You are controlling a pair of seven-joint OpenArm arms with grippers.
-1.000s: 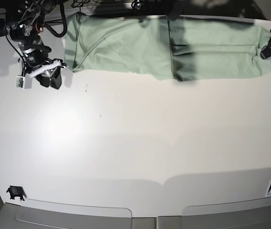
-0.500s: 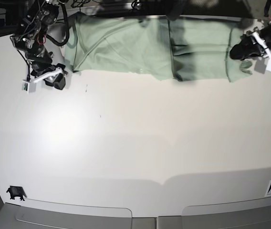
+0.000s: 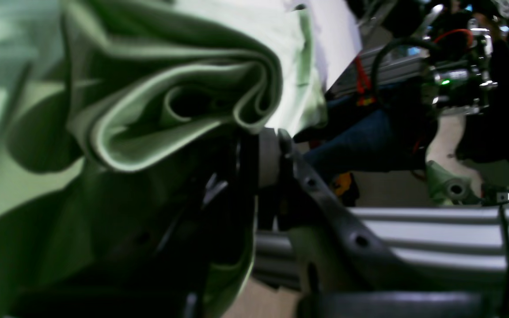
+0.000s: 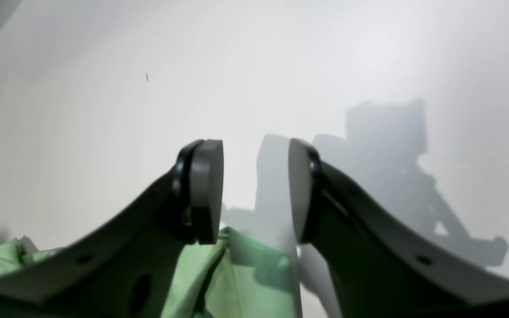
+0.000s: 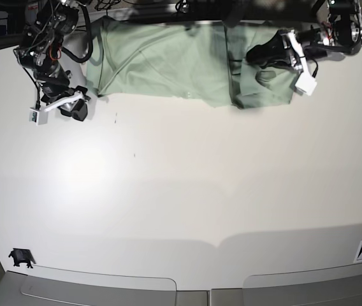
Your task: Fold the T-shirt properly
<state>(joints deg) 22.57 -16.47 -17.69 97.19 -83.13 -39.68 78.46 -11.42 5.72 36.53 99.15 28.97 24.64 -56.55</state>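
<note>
Lying along the far edge of the white tabletop (image 5: 181, 191), the T-shirt (image 5: 168, 64) was spread flat over most of its length, with its end on the left arm's side folded back onto itself. The left pincer (image 5: 260, 54) was clamped shut on that doubled-over end, and the wrist view showed bunched layers of green cloth (image 3: 157, 101) pinched at its tip. The right pincer (image 5: 76, 109) stood just off the shirt's opposite end, above bare tabletop, its pads (image 4: 206, 190) apart with nothing between them. From its wrist view a corner of the shirt (image 4: 245, 278) lay just behind and below the pads.
</note>
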